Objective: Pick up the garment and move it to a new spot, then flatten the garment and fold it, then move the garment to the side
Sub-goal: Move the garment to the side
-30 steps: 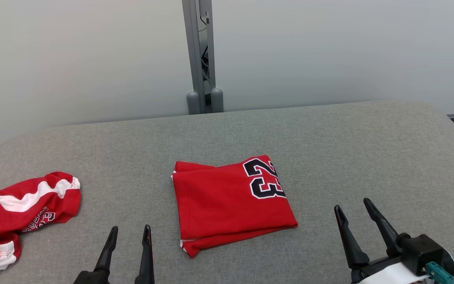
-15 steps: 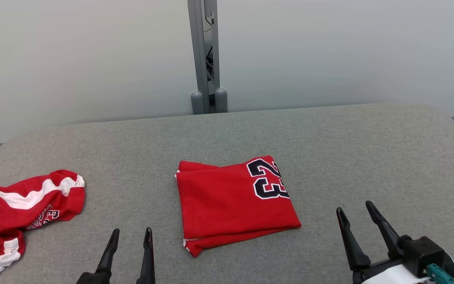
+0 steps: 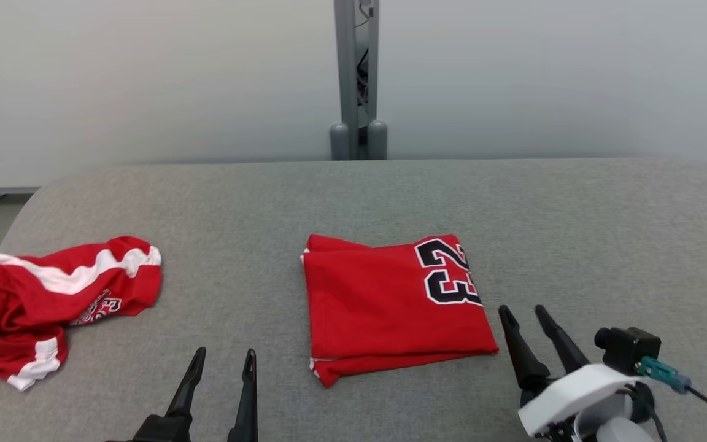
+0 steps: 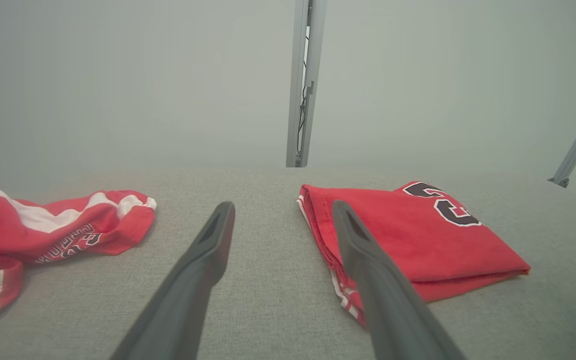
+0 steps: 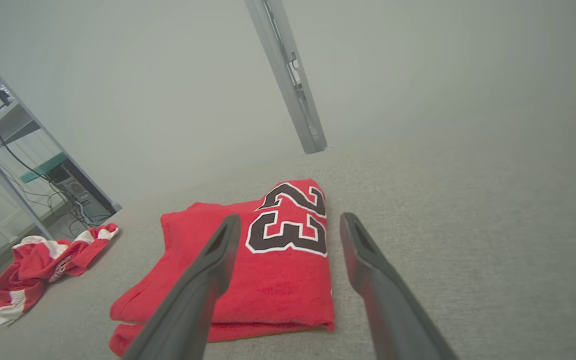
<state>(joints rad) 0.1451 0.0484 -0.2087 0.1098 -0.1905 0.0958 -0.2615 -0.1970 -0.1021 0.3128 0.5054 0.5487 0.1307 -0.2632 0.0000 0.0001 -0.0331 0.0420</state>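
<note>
Well off to the left of the left hand (image 3: 224,352), a crumpled garment (image 3: 53,294) of red knit with white stripes and dark lettering lies in a loose heap on the table (image 3: 605,215), which is covered in coarse grey cloth. The left hand's two dark, tapered fingers stand apart with nothing between them and point away over bare cloth.

The folded jersey (image 3: 384,307) lies flat ahead of both hands and between them, nearer the right one. It is a soft red rectangle, its long axis running across from one hand toward the other and skewed a little. A black "23" edged in white sits sideways at its far right corner, the 2 farther off. Stacked layers and white trim show along the left edge and at the near left corner.

The right hand (image 3: 522,310) is likewise spread and empty, its fingertips just beside the jersey's near right corner.
</note>
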